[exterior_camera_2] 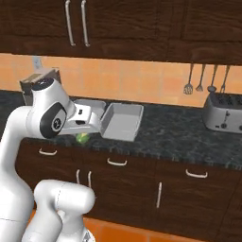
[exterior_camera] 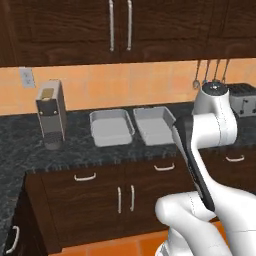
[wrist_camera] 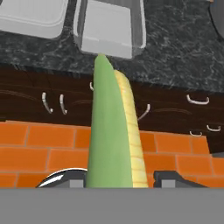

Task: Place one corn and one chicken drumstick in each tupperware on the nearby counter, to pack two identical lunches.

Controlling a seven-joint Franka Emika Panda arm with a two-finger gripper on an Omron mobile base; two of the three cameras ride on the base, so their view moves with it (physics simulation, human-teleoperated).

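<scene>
Left base view: you see two grey tupperware trays side by side on the counter point(exterior_camera: 75, 150), the left tupperware point(exterior_camera: 111, 127) and the right tupperware point(exterior_camera: 155, 124), their rims just beside each other. The arm's white upper body stands in front of the right tray's near right corner. A coffee machine point(exterior_camera: 51, 116) stands well to the left, a toaster point(exterior_camera: 243, 98) to the far right.

Right base view: you see the hand reaching level toward the near rim of the right tupperware point(exterior_camera_2: 123, 121). A green scrap of husk, the corn point(exterior_camera_2: 83, 137), shows under the hand, above the counter's front edge.

Hand view: the gripper point(wrist_camera: 116, 177) is clamped on the corn point(wrist_camera: 114, 131), green husk on the left, yellow kernels on the right. Its tip points at the near wall of the right tupperware point(wrist_camera: 109, 30). Cabinet doors and orange floor lie below the cob; bare speckled counter lies beside that tray.
</scene>
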